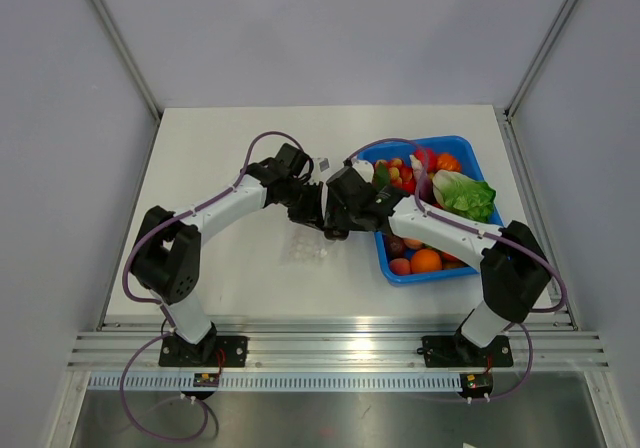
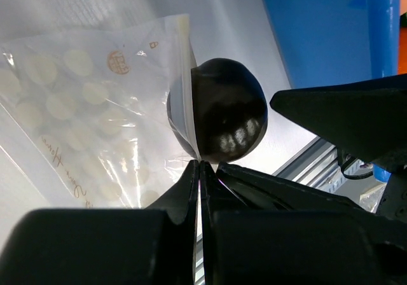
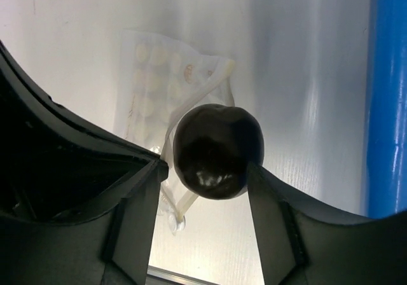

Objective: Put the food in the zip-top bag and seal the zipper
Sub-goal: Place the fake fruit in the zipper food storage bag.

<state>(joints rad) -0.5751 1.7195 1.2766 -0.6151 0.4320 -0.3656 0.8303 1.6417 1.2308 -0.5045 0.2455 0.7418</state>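
Two black claws close together over the middle of a white worktop (image 1: 230, 148), seen from above. Leftmost, open bare worktop running out to its left edge. Next, the left claw (image 2: 199, 165), clamped shut on one lip of the zip-top bag (image 2: 95, 107) at its mouth edge. Clear crinkly pouch spread out to the left of that claw, with pale round spots and a small reddish stamp.

Just right of the pinched lip and touching it, the food (image 2: 222, 116): a round, glossy, near-black plum at the mouth, not clearly inside. Around the plum, the right claw (image 3: 210, 170), closing on it with one finger on each side.

Further right, a strip of free white worktop, then the straight wall of the blue tray (image 3: 388, 107), well apart from plum and bag. In the overhead view, tray filled with orange, red and peach fruits (image 1: 425, 260) and a green cabbage (image 1: 465, 196), its right rim near the worktop's right edge.
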